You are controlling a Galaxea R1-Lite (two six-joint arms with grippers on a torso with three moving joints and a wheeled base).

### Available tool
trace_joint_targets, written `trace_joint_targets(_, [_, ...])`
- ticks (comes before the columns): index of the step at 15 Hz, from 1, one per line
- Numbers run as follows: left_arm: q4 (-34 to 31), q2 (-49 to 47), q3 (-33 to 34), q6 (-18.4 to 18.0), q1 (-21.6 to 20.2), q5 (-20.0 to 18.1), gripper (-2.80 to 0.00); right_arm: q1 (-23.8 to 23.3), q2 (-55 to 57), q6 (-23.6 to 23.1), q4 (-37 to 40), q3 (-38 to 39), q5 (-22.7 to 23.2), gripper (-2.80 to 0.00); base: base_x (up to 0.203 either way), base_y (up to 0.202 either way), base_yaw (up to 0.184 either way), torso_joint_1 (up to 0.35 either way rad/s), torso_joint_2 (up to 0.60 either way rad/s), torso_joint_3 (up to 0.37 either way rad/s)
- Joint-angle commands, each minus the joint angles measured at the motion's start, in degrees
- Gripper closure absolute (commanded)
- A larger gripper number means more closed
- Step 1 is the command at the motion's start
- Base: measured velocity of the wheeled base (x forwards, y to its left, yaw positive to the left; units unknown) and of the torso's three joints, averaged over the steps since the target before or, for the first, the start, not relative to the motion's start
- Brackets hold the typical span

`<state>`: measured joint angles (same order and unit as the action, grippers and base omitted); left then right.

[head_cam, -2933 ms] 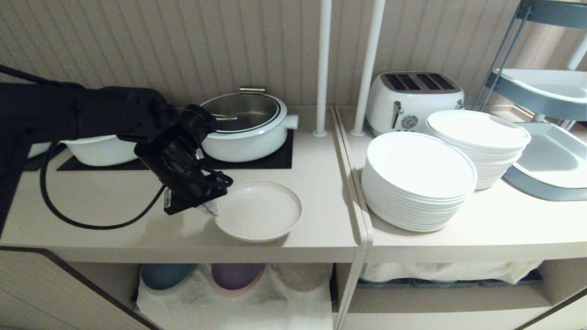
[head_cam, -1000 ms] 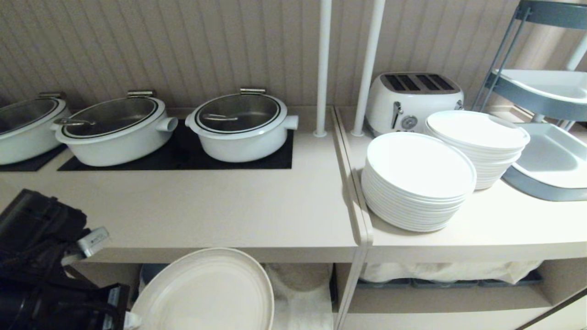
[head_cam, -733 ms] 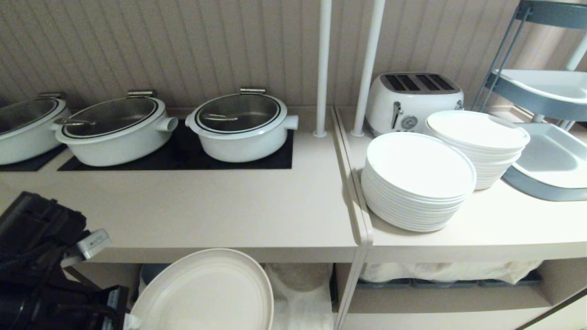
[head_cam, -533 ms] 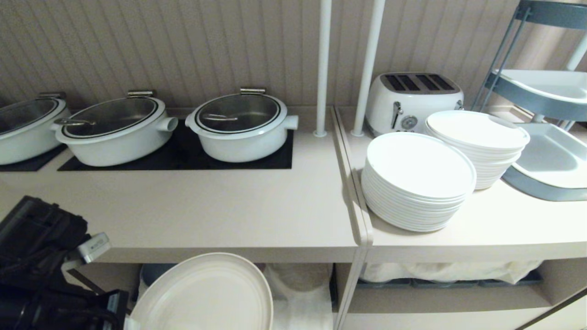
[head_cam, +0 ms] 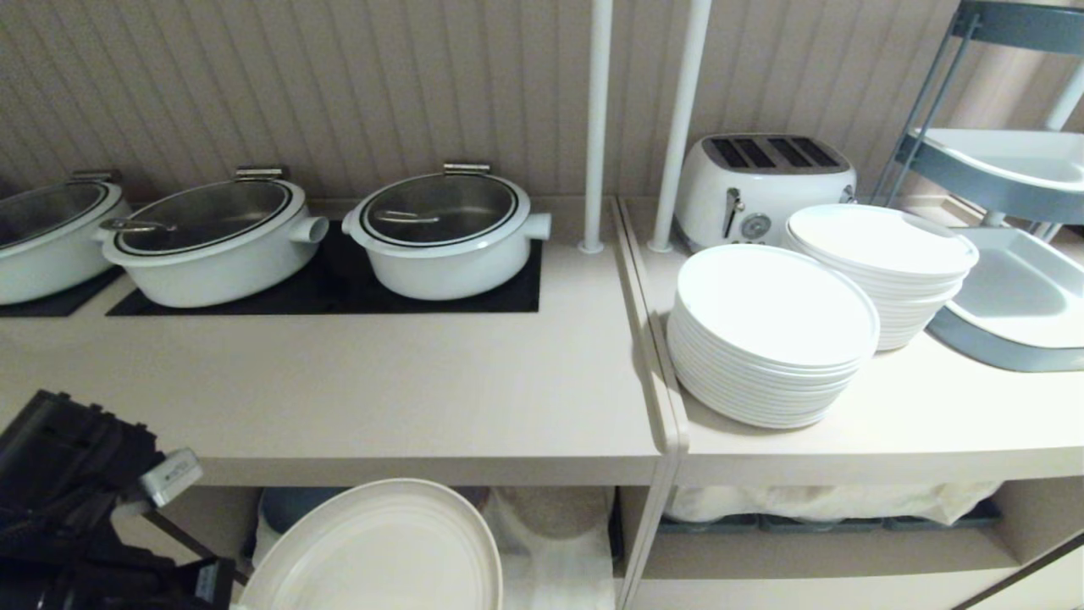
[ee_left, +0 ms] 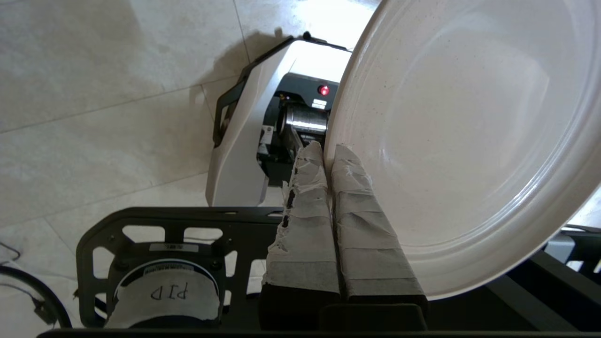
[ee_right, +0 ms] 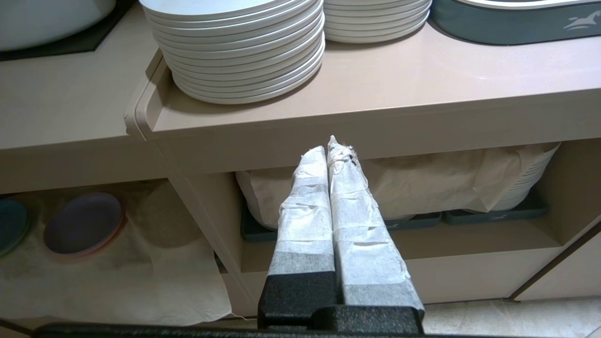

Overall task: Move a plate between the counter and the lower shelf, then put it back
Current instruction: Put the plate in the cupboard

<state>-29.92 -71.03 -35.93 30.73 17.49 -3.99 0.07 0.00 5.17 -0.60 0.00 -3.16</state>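
Cream matte plate (head_cam: 381,551) — low rim, tilted — clenched by left pincer (ee_left: 328,152); right pincer (ee_right: 331,148) closed, empty.

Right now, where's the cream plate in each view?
Head view: the plate at bottom left, below the counter edge, held by the left hand.
Left wrist view: fills the right side, rim pinched.
Right wrist view: not in it.
Shared landmark: white plate stack.

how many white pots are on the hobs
3, in a row along the back of the counter: one cut off at the left edge, one in the middle, one on the right. More may sit beyond the left edge.
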Motion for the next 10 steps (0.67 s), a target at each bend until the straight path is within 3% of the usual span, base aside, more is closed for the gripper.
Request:
trace_joint_targets(1, [0.4, 0.4, 1.0, 0.2, 0.9, -0.1, 0.00, 0.0, 0.0, 0.0, 0.0, 0.0, 0.0, 0.00, 0.000, 0.000, 0.000, 0.000, 0.00, 0.000])
trace_joint_targets(10, [0.6, 0.9, 1.0, 0.3, 1.1, -0.1, 0.00, 0.0, 0.0, 0.0, 0.0, 0.0, 0.0, 0.00, 0.000, 0.000, 0.000, 0.000, 0.00, 0.000])
